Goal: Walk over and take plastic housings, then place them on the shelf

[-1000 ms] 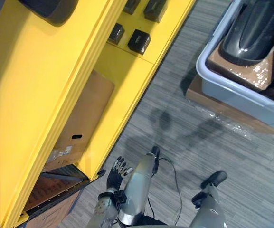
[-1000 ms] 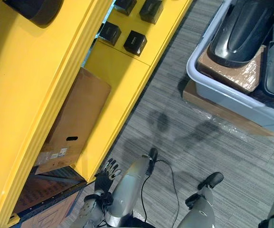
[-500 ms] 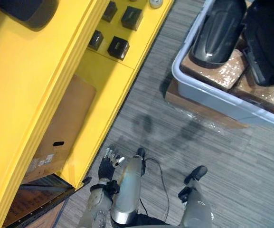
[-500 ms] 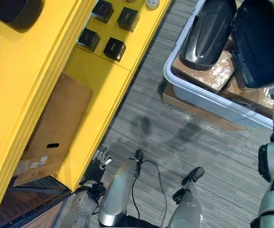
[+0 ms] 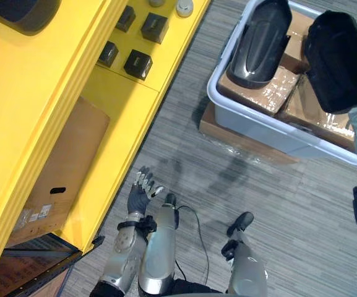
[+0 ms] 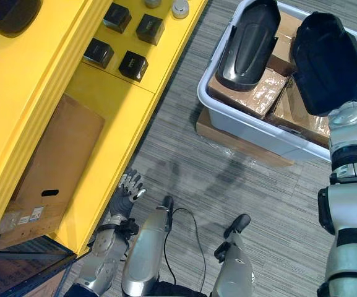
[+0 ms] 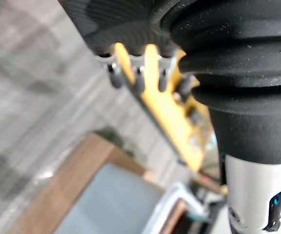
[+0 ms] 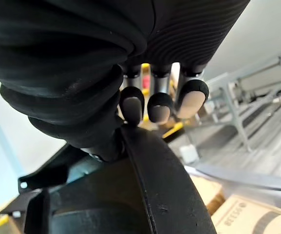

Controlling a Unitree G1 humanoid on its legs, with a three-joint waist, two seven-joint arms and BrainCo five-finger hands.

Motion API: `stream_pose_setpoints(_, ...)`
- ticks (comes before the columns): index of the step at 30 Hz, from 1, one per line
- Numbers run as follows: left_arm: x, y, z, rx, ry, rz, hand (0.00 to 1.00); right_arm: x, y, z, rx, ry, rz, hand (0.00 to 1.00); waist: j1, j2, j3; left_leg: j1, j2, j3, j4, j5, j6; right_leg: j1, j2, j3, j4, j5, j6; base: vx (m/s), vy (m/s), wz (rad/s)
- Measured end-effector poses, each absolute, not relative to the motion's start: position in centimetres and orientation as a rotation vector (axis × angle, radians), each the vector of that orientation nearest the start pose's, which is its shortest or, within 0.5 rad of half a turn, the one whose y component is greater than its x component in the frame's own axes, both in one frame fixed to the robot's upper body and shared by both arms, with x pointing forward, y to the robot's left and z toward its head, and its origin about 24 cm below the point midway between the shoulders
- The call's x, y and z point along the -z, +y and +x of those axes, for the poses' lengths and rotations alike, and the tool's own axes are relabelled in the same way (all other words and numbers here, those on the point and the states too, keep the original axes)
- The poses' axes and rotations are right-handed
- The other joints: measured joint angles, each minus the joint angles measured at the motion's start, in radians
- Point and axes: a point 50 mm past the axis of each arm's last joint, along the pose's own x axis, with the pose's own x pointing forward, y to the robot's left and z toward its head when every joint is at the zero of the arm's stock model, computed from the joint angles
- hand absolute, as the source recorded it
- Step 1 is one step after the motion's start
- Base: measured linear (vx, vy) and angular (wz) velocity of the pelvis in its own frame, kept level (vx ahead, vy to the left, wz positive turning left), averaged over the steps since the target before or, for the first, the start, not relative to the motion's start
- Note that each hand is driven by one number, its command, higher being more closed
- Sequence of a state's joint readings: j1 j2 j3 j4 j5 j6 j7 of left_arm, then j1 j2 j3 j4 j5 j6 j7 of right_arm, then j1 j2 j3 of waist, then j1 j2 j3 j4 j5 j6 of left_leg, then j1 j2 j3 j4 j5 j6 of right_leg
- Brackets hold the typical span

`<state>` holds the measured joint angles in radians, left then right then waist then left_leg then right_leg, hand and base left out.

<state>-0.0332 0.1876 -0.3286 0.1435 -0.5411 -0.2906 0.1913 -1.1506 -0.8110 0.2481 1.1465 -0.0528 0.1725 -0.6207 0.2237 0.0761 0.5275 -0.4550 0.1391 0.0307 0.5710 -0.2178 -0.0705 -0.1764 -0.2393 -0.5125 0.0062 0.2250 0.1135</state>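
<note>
Shelf: a yellow shelf unit [image 5: 42,99] runs along the robot's left, its tiers stepping down to grey carpet [image 5: 277,204].
Bin: a grey plastic bin [image 6: 240,120] stands on a flat brown board [image 6: 224,137] ahead and to the right, well apart from the shelf. Wrapped brown parcels [image 6: 249,96] line its inside.
Carton: a cardboard box [image 5: 60,167] sits in the shelf's lower tier.
Held housing: a black plastic housing [image 6: 323,62] is tilted up over the bin's right end, hollow side toward the camera, and is in the right hand's grasp.
Second housing: a glossy dark housing [image 6: 249,43] lies rounded side up on the parcels at the bin's left end, just beside the held one and untouched.
Right hand: the right hand [image 8: 160,106] has its dark-tipped fingers curled over the held housing's rim, gripping it.
Left hand: the left hand [image 5: 142,192] hangs low beside the shelf's foot, fingers spread and holding nothing, far from both housings.
Small boxes: black cubes [image 5: 138,63] rest on the shelf's middle tier.
</note>
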Motion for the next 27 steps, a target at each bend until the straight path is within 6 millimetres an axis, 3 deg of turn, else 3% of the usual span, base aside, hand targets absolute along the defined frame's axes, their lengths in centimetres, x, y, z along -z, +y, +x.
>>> stream_pose_setpoints(8,-7.1,9.9,28.3,0.222,-0.132,-0.377,0.0,-26.1,-33.1,37.2,1.007,-0.159,-0.753,1.0,-0.028,-0.037,-0.004,0.005,0.015,0.01,0.014,0.0,0.0,-0.002,0.012,0.022,0.001,0.008,-0.01,-0.04,0.073,-0.06)
stream_pose_setpoints(12,-8.2,7.9,31.5,0.299,-0.067,-0.393,0.0,-28.5,-30.0,38.4,0.945,-0.282,-0.719,1.0,-0.052,-0.069,-0.012,-0.002,0.03,0.042,0.027,-0.003,0.001,-0.033,0.019,0.056,0.001,0.022,-0.03,-0.09,0.064,-0.26)
stream_pose_setpoints(14,-8.5,7.2,32.8,0.305,-0.035,-0.404,0.0,-29.0,-29.3,38.5,0.936,-0.321,-0.707,1.0,-0.059,-0.072,-0.012,-0.003,0.037,0.053,0.036,-0.009,0.003,-0.035,0.021,0.068,0.001,0.018,-0.038,-0.09,0.07,-0.24)
stream_pose_setpoints(16,-9.3,6.9,34.0,0.31,-0.017,-0.421,0.0,-29.3,-27.6,38.9,0.899,-0.385,-0.686,1.0,-0.077,-0.092,-0.021,-0.002,0.044,0.073,0.042,-0.012,0.005,-0.05,0.024,0.085,-0.001,0.015,-0.063,-0.11,0.08,-0.32)
stream_pose_setpoints(19,-11.6,6.4,35.5,0.329,-0.056,-0.422,0.0,-30.5,-25.3,39.1,0.856,-0.498,-0.695,1.0,-0.108,-0.125,-0.02,0.0,0.058,0.096,0.048,-0.014,0.002,-0.066,0.034,0.113,-0.009,0.024,-0.079,-0.08,0.052,-0.28)
stream_pose_setpoints(25,-13.4,6.3,36.7,0.341,-0.068,-0.508,0.0,-32.6,-21.1,38.8,0.737,-0.714,-0.715,1.0,-0.141,-0.142,-0.023,0.054,0.086,0.148,0.03,-0.019,-0.006,-0.062,0.054,0.161,-0.017,0.054,-0.058,-0.02,0.022,-0.29)
stream_pose_setpoints(27,-13.9,6.2,36.8,0.368,-0.082,-0.565,0.0,-33.1,-19.1,38.5,0.676,-0.807,-0.703,1.0,-0.175,-0.146,-0.022,0.102,0.094,0.171,0.013,-0.021,-0.011,-0.034,0.058,0.167,-0.021,0.055,-0.057,0.0,0.023,-0.23)
